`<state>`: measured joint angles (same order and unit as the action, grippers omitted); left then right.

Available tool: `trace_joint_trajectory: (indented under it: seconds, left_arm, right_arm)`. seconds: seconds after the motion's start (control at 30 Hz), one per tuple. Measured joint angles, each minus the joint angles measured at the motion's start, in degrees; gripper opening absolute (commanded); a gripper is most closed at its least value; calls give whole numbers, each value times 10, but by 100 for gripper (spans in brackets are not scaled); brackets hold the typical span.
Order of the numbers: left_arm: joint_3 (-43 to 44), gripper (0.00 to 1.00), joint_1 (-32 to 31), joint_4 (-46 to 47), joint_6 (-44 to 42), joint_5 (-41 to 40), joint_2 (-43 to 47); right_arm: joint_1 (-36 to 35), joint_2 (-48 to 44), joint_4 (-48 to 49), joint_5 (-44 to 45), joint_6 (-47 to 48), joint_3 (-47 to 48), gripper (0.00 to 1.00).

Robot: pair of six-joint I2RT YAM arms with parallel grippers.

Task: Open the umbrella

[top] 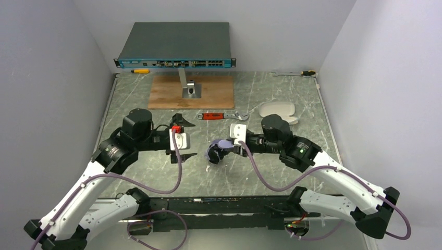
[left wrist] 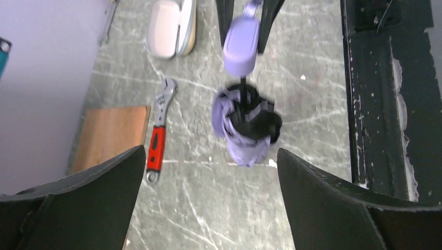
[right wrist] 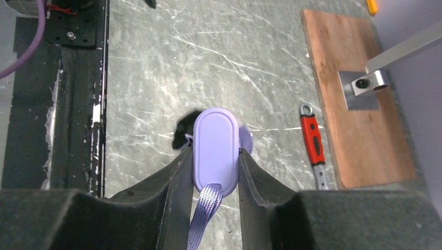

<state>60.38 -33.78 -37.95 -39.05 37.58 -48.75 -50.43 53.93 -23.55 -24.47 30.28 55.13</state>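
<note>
Even, diffuse light, faint shadows; the umbrella (left wrist: pixel 237 141) looks motion-blurred (left wrist view).

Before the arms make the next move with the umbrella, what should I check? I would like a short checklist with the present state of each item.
1. right end effector grips the umbrella handle: ok.
2. left end effector is open and holds nothing: ok.
3. left end effector faces the canopy: ok.
4. canopy is spread: not ok, it is folded.
5. wrench lies apart from the canopy: ok.
6. shaft is fully drawn out: cannot tell.
</note>
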Motion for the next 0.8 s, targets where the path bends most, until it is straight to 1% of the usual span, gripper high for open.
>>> trace_joint_trajectory:
  seconds: [0.07, 0.17, 0.27, 0.37, 0.43, 0.53, 0.57, 0.63, 0.7, 0.73, 0.77, 0.8]
  left_arm:
    - [6, 100, -21, 14, 10, -8, 1]
    - [17, 100, -43, 43, 33, -10, -40]
    - [7, 100, -45, 75, 53, -5, -85]
    - [-26, 99, -44, 101, 70, -3, -95]
    - [-35, 93, -45, 113, 84, 1, -92]
    - [-18, 79, -45, 127, 102, 15, -95]
    - [0, 77, -45, 126, 105, 23, -101]
    - [44, 81, -53, 125, 109, 34, -119]
    - [84, 81, -63, 126, 113, 38, -139]
    - [95, 79, -66, 130, 117, 39, -145]
    - [101, 75, -70, 138, 124, 40, -149]
    - [100, 68, -71, 143, 133, 41, -150]
  right_arm:
    - [0, 8, -4, 6, -23, 4, 0]
    - [1, 21, 4, 13, -52, 13, 0]
    - [2, 24, 11, 18, -75, 13, 0]
    - [12, 26, 5, 19, -93, 24, 0]
    - [21, 31, -6, 16, -105, 46, 0]
    - [30, 38, -12, 11, -117, 88, 0]
    - [31, 38, -12, 9, -117, 99, 0]
    - [32, 38, -12, 5, -117, 115, 0]
    - [32, 42, -13, -1, -119, 126, 0]
    - [32, 45, -13, -2, -120, 132, 0]
    - [32, 49, -14, -3, -121, 137, 0]
    - [32, 54, -15, -6, -122, 144, 0]
